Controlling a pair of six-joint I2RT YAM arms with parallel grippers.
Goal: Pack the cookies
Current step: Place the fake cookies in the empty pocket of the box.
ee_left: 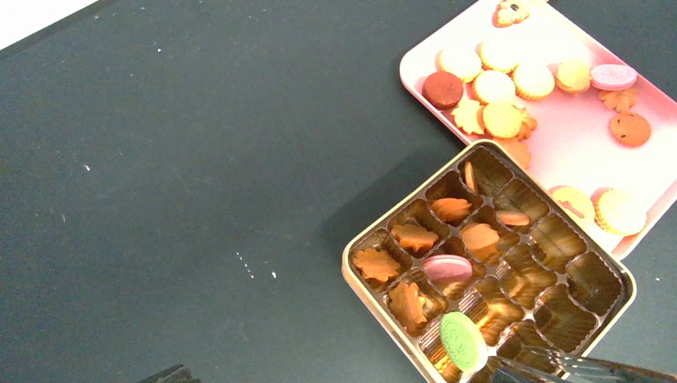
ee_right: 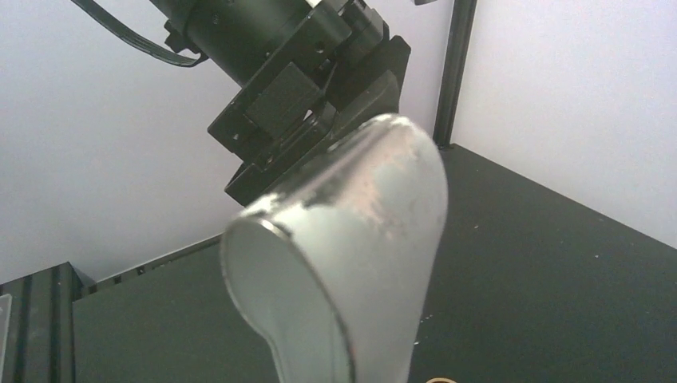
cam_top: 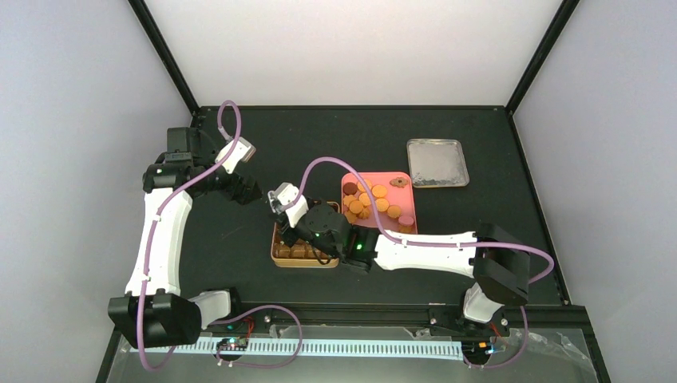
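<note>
Several round golden cookies (cam_top: 371, 203) lie on a pink tray (cam_top: 399, 177), seen also in the left wrist view as cookies (ee_left: 495, 84) on the tray (ee_left: 575, 152). Beside it stands a gold tin (ee_left: 399, 319) with brown compartments, some holding leaf-shaped cookies and one a pink one. My right gripper (cam_top: 307, 235) hovers over the tin (cam_top: 275, 255), shut on metal tongs (ee_right: 359, 239). The tongs (ee_left: 559, 369) pinch a green cookie (ee_left: 461, 341) over a compartment near the tin's edge. My left gripper (cam_top: 252, 191) hangs open and empty above the mat, left of the tin.
A silver lid (cam_top: 437, 163) lies at the back right of the black mat. White walls and black frame posts close in the workspace. The right arm's forearm (cam_top: 423, 251) stretches across the mat in front of the tray.
</note>
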